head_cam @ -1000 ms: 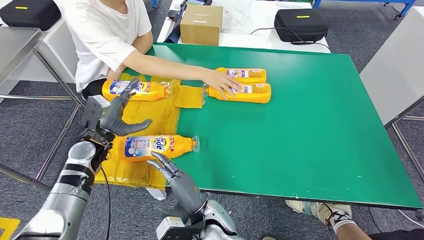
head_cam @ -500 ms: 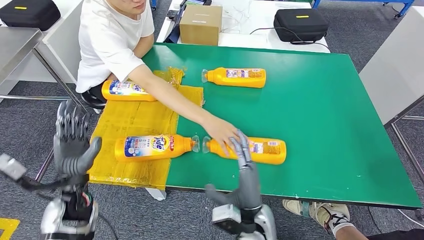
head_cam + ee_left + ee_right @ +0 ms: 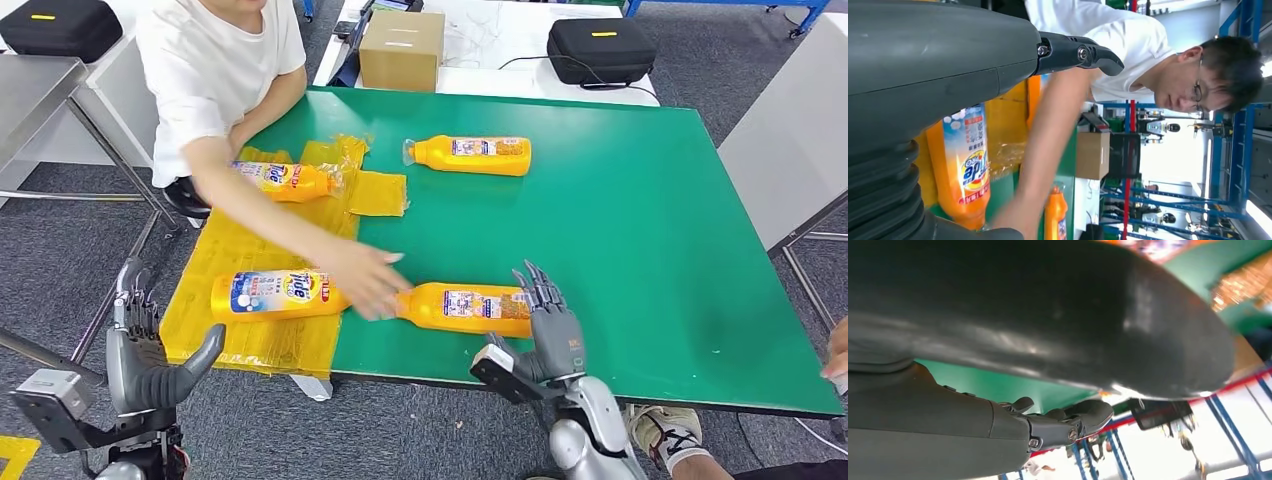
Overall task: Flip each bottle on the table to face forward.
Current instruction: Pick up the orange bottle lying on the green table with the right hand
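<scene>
The right hand's fingers are spread and hold nothing; they stand upright at the lower centre of the head view, just touching or just short of the base end of a bottle. That bottle lies on its side on the green worktop, showing its small-print back label, so it likely awaits turning. The right hand seems poised to take it. A person's hand rests at the bottle's neck, apparently placing it. To its left, a second bottle lies on a yellow sheet, front label up. Two more lie higher: one upper left, one upper centre. The left hand, lower left off the worktop, is open with fingers raised, waiting clear.
</scene>
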Controlling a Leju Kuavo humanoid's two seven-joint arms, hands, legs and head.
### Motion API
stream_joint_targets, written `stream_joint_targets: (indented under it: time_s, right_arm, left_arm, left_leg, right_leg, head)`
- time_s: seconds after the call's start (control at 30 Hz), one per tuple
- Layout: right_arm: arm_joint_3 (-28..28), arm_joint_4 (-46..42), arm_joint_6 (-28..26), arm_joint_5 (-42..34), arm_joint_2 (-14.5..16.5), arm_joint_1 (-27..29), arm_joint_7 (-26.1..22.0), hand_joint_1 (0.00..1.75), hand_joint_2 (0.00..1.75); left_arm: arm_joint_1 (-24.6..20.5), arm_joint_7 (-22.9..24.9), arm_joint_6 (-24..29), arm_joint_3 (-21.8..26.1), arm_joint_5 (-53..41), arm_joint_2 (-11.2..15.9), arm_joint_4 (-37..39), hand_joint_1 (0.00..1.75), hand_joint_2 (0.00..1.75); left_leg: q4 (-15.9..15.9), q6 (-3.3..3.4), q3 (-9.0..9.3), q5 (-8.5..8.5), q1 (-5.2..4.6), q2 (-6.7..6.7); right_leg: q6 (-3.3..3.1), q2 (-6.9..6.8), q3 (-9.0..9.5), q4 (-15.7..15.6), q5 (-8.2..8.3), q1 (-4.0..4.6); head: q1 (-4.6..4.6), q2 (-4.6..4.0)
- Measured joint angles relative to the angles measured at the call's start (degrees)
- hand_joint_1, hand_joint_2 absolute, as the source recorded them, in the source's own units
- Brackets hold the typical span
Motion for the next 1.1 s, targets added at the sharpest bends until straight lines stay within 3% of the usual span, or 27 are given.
stream_joint_targets:
  time_s: [0.23, 0.77, 0.9, 1.1]
  right_arm:
    - [0.5, 11.3, 2.4, 1.6, -0.7, -10.0, 1.4, 0.00, 0.00]
    - [4.9, 29.1, 11.6, 3.1, -0.6, -20.6, 3.9, 0.00, 0.00]
    - [5.6, 31.3, 13.5, 2.5, -0.7, -22.5, 3.7, 0.00, 1.75]
    - [6.6, 33.5, 15.0, 1.9, -0.9, -24.1, 3.2, 0.00, 1.75]
  left_arm:
    - [-2.3, 0.3, 2.0, -2.0, -1.4, 0.0, 0.5, 0.00, 1.75]
    - [-4.5, 1.8, 2.2, -3.3, -1.8, 0.8, 2.5, 0.00, 1.75]
    - [-5.3, 2.0, 2.2, -3.4, -1.9, 1.1, 3.0, 0.00, 1.75]
    - [-6.2, 2.1, 2.2, -3.4, -2.1, 1.5, 3.9, 0.00, 1.75]
  left_leg:
    - [0.0, 0.05, 0.02, 0.07, -0.01, -0.01]
    - [0.0, 0.05, 0.03, 0.06, -0.01, 0.00]
    - [0.0, 0.05, 0.07, 0.06, -0.01, 0.00]
    - [0.0, 0.05, 0.10, 0.06, -0.01, 0.01]
  right_leg:
    - [0.07, -0.01, 0.04, 0.0, 0.05, -0.02]
    - [0.07, 0.00, 0.03, 0.0, 0.05, -0.01]
    - [0.07, -0.01, 0.06, 0.0, 0.05, -0.01]
    - [0.07, 0.00, 0.10, 0.0, 0.06, -0.01]
  head:
    - [0.01, 0.00]
    - [0.00, 0.00]
    - [0.01, 0.00]
    - [0.00, 0.00]
